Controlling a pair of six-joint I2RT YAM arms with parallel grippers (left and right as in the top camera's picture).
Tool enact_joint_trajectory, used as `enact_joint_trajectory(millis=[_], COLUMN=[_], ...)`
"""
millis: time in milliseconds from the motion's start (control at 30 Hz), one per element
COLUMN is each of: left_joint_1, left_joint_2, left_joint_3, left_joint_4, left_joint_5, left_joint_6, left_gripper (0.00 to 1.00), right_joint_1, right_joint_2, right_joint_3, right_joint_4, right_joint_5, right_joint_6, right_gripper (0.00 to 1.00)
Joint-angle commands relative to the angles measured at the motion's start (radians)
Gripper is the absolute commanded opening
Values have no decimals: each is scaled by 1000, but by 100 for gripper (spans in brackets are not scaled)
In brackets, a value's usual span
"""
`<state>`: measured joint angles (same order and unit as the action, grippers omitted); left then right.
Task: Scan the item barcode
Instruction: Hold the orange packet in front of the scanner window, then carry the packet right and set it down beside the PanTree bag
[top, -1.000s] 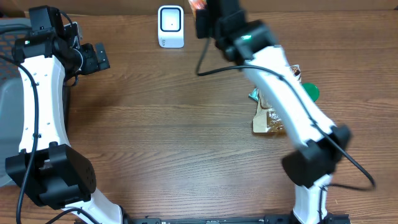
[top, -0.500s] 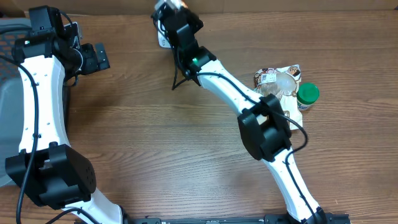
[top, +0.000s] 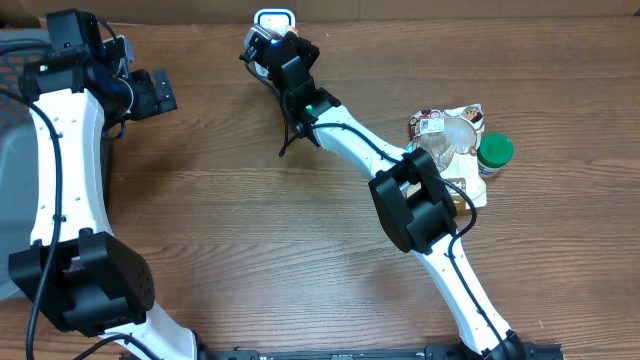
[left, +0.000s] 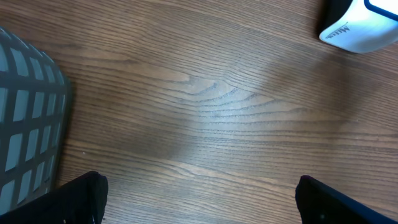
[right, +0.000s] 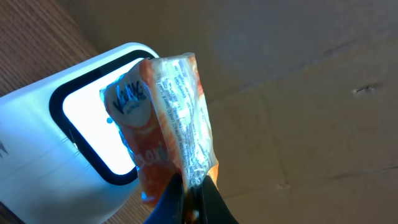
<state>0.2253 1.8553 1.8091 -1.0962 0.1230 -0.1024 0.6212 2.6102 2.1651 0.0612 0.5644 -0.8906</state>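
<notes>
The right gripper (right: 189, 198), jaws clamped on the lower edge of the crinkled orange foil snack packet (right: 171, 118), holds it just in front of the lit window of the white, black-rimmed barcode scanner (right: 37, 165). Pinched so thinly, the packet could twist or slip, and creased foil might glare or hide the barcode, spoiling the read. The left gripper (left: 202, 199) hangs empty, jaws wide apart.

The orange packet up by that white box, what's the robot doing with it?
The right gripper is shut on the orange packet and holds it in front of the lit window of the white scanner at the far edge of the table, so its barcode can be read. The left gripper is open and empty, off by the grey basket. A green-lidded jar and other packets wait on the right.
</notes>
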Motion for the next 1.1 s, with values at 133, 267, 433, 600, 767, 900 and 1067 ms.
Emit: enact_joint_trajectory(millis=[133,267,433,600,767,900,1067], left_joint_1=[3,3,3,3,3,3,3], left_joint_2=[15,15,15,15,15,15,15], left_joint_3=[5,5,5,5,5,5,5], left_joint_4=[0,0,0,0,0,0,0], left_joint_5=[7,7,7,7,7,7,7], left_joint_6=[-14,-14,-14,-14,-14,-14,-14], left_gripper=[100,100,100,100,100,99,99], right_joint_1=[12,13,13,13,6,-18,-76], right_joint_2=[-32,-67,-168,-332,-514,-618,-633], right_joint_3=[6,6,6,6,6,6,-2], right_joint_4=[46,16,-105,-381,-758,-1068,-1428], right_joint_5=[17,26,10,-146,-305,-420,-473], right_joint_6=[39,103,272,499,899,1133,1275], right_gripper=[4,4,4,4,4,4,4])
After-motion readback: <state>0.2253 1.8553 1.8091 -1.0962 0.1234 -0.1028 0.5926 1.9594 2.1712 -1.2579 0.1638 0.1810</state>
